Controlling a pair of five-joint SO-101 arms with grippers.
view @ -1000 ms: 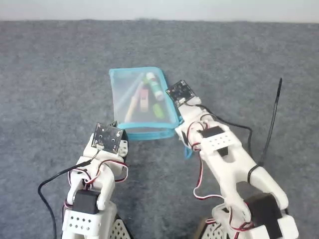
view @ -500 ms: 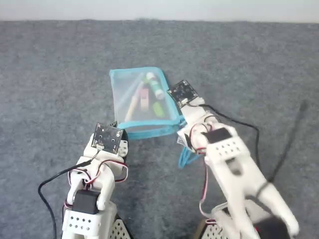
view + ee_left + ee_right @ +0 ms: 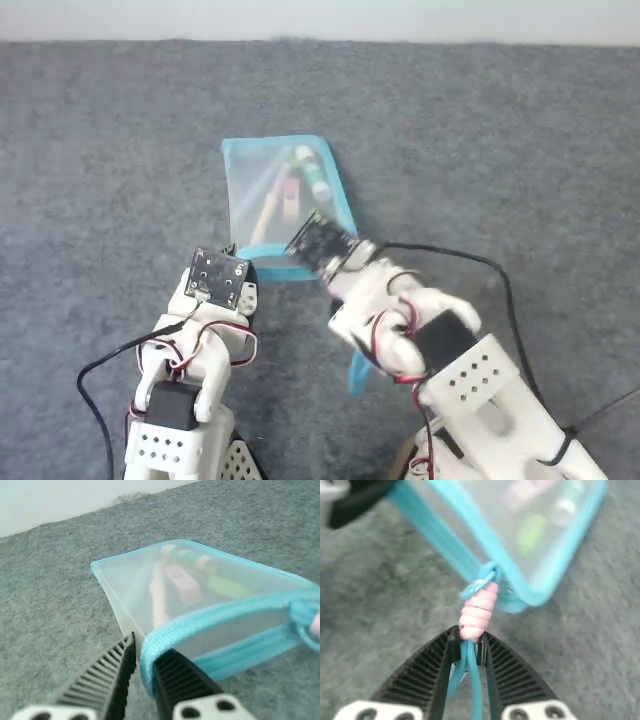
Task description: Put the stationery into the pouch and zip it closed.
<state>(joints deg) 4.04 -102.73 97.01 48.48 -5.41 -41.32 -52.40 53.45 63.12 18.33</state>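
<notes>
Lower left in the high view, the left arm [image 3: 195, 370] stands on the grey counter [image 3: 100, 150], its wrist just below the pouch's near left corner. The left fingers [image 3: 125, 655] are pressed together on that corner, pinching the blue zip edge between them.

Up and centre, the pouch [image 3: 275, 185] rests its far part on the counter, its near edge held up off it. It is clear mesh with blue trim. The stationery [image 3: 290, 195] sits inside it: a yellowish pencil, a pink piece and some green pieces, all seen through the mesh. The left wrist view shows the blue edge running from the pinched corner to the pull at its other end.

From the lower right, the right arm [image 3: 480, 390] comes up with its wrist over the pouch's near edge, just right of the left wrist. The right fingers [image 3: 492, 650] are closed on the blue cord [image 3: 468, 680] of the pull, just behind its pink bead [image 3: 476, 611]. The bead touches the slider [image 3: 482, 577] on the pouch's edge near a corner. A loop of the cord trails under the right wrist in the high view.
</notes>
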